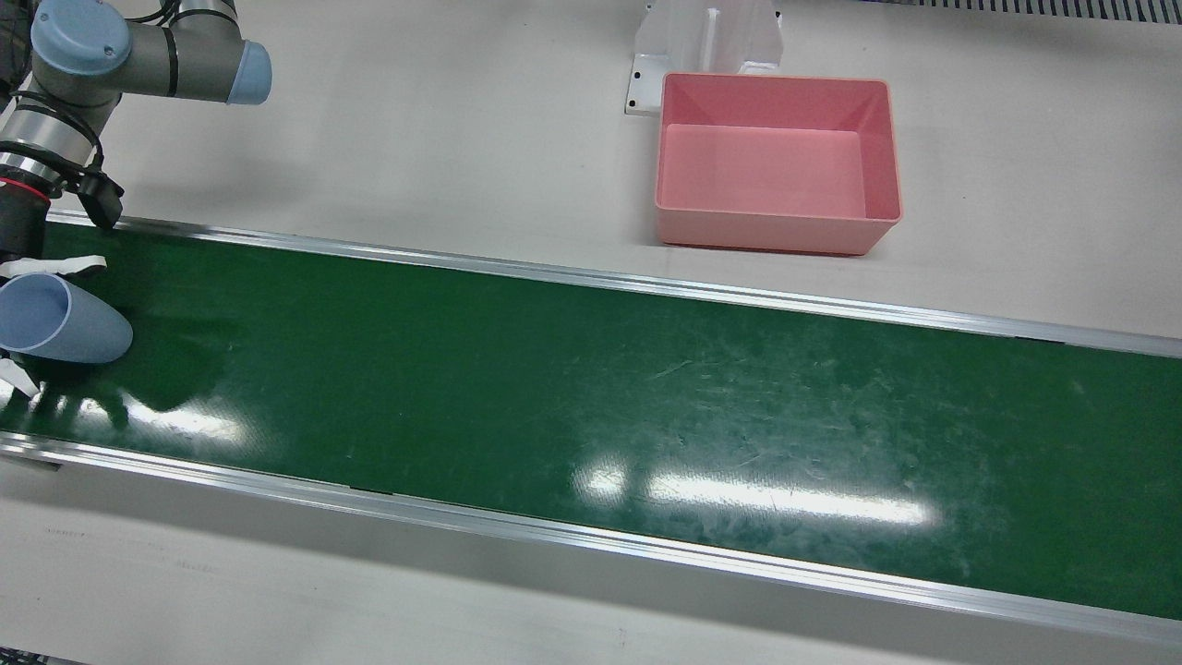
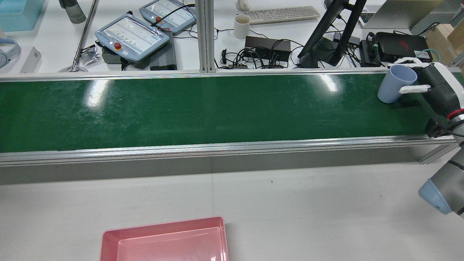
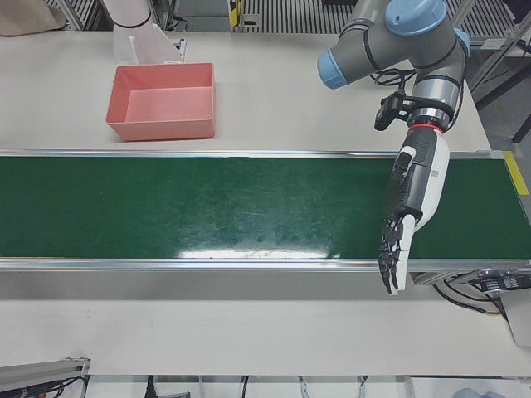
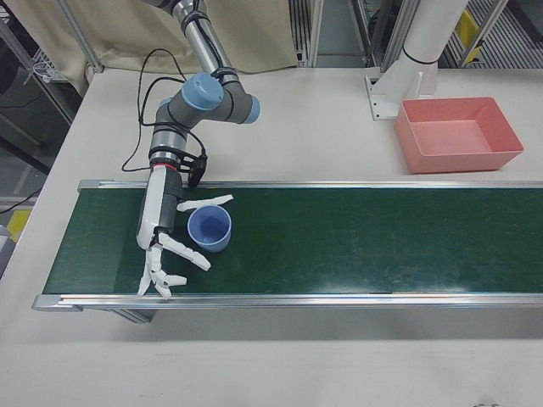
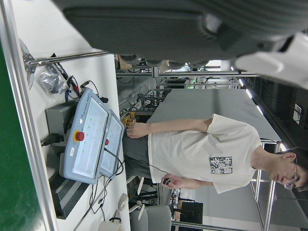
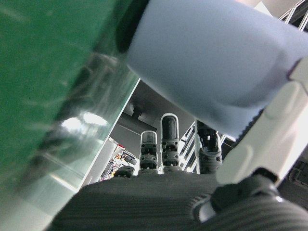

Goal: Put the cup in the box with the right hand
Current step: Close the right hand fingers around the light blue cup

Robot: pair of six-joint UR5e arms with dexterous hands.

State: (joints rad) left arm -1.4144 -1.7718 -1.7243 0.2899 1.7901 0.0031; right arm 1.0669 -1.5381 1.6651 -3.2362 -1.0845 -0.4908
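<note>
A light blue cup (image 4: 209,229) stands on the green belt (image 4: 356,246) near its right-arm end. It also shows in the rear view as the cup (image 2: 393,85) and in the front view as the cup (image 1: 65,323). My right hand (image 4: 165,242) is beside it, open. One finger (image 2: 413,88) lies against the cup's side and the others stretch out straight past it. The cup (image 6: 211,62) fills the right hand view. The pink box (image 1: 776,231) sits empty on the white table beyond the belt. My left hand (image 3: 406,215) hangs open over the belt's other end, holding nothing.
The belt has raised aluminium rails (image 1: 591,277) along both edges. A white pedestal (image 4: 407,68) stands just behind the box. Beyond the belt are teach pendants (image 2: 132,34), a white mug (image 2: 241,26), cables and a monitor stand. A person (image 5: 207,154) stands there.
</note>
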